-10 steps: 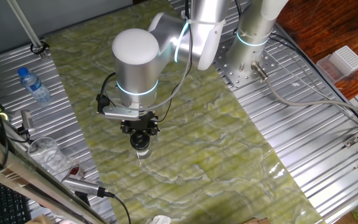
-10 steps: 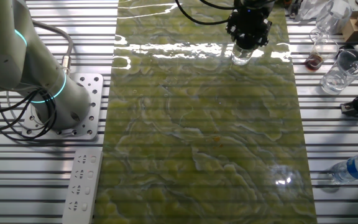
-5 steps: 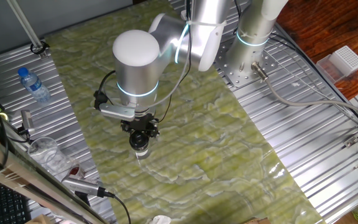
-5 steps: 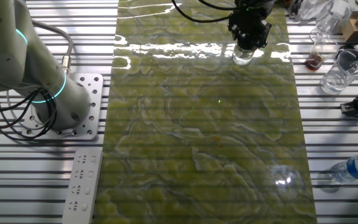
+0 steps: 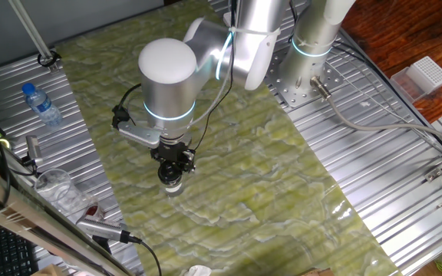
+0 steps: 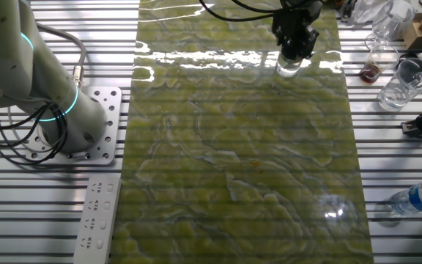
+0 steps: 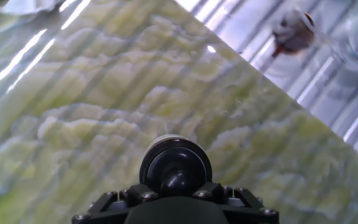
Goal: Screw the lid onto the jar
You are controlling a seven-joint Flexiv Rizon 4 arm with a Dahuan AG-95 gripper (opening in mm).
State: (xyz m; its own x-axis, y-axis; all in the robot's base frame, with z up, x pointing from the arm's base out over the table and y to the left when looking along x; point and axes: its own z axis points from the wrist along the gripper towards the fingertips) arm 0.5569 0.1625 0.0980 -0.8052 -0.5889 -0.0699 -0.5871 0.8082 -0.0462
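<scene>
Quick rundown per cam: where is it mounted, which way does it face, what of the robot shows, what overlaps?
One fixed view: high, opposite the arm's base, facing it; most of the arm, claw over the small clear glass jar.
Other fixed view: high beside the base, looking out; base link, claw.
Hand view: on the wrist, looking down the fingers at the round black glossy lid.
Shared: green marbled mat, blue-capped plastic bottle.

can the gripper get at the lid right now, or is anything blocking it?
Looks like yes. The gripper is already right over the lid, which sits on the jar on the green mat. Nothing else stands near it. Whether the fingers are clamped on the lid can't be told.
</scene>
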